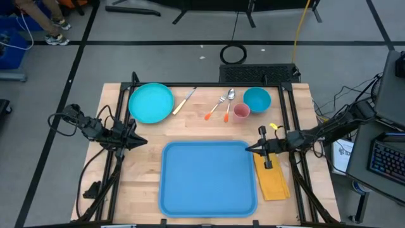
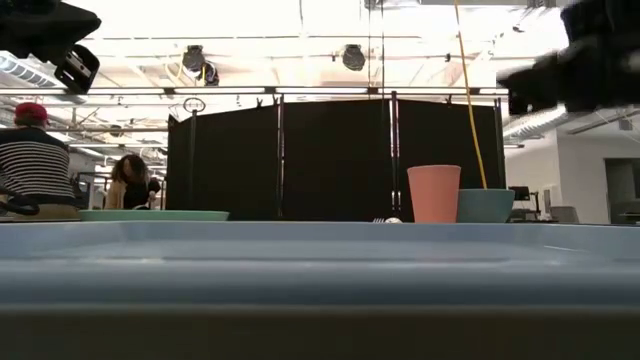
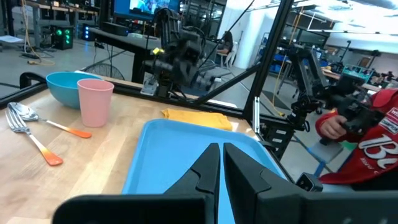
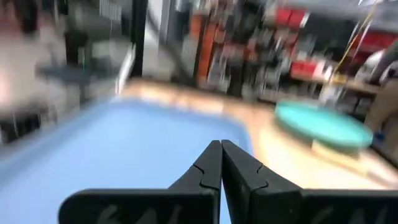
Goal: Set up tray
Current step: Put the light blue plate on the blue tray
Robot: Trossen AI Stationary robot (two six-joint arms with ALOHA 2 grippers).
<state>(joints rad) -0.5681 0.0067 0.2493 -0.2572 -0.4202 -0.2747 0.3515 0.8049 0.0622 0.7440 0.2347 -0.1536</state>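
Overhead, going left to right: left gripper point(image 1: 144, 142) near table's left edge, fingers pressed together, empty, just off tray's left rim. Turquoise plate point(image 1: 151, 102) at far left corner, knife point(image 1: 183, 101) beside it. Tray point(image 1: 208, 178) flat at near edge, centre of table point(image 1: 190, 130), nothing on it. Fork point(image 1: 216, 108), spoon point(image 1: 229, 101), pink cup point(image 1: 242, 112), bowl point(image 1: 257, 99) along far edge. Right gripper point(image 1: 248, 149) at tray's far right corner, fingers shut, empty. Napkin point(image 1: 273, 180) along tray's right rim.
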